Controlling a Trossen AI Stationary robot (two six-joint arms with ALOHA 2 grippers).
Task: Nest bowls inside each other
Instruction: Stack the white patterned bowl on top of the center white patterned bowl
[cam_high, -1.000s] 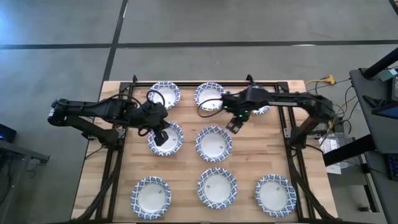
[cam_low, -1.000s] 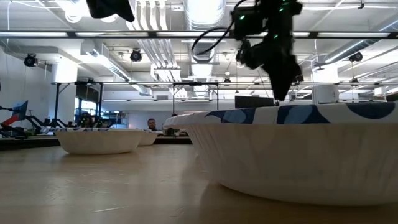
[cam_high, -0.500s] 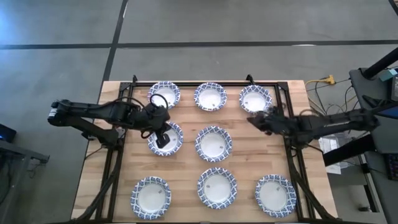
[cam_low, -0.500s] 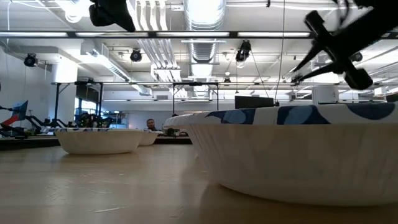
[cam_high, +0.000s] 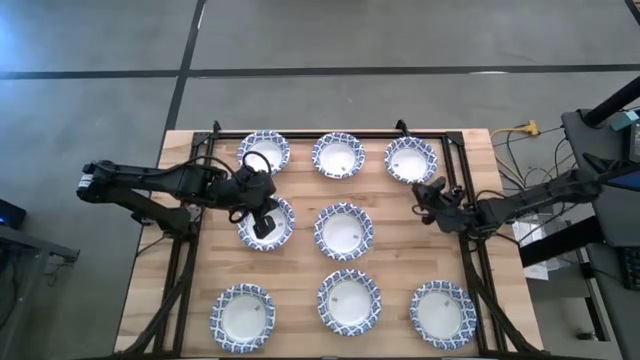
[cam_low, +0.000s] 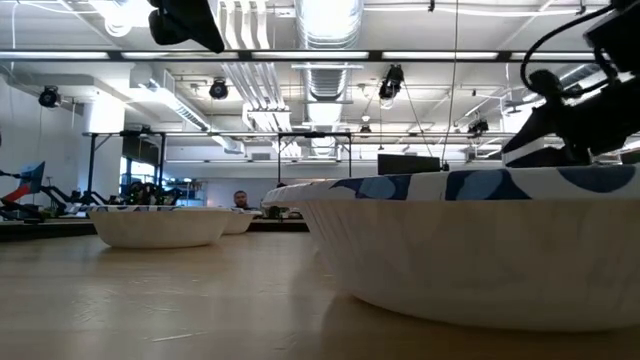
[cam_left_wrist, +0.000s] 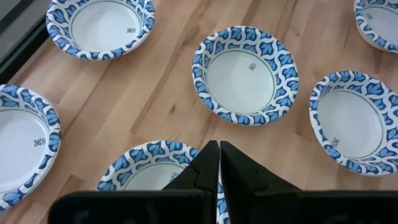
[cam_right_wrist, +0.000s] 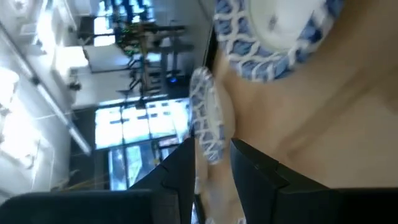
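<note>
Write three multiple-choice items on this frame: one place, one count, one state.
1. Where is the left gripper?
A. Over the left bowl of the middle row
B. Over the front right bowl
C. Off the table

2. How many bowls does the high view show?
A. Five
B. Eight
C. Twelve

3. How is the left gripper?
A. Wide open
B. Shut
C. Out of every view

Key:
1 A: the left gripper hangs over the middle row's left bowl.
2 B: three bowls at the back, two in the middle row, three in front.
3 B: the left wrist view shows its fingers pressed together.
</note>
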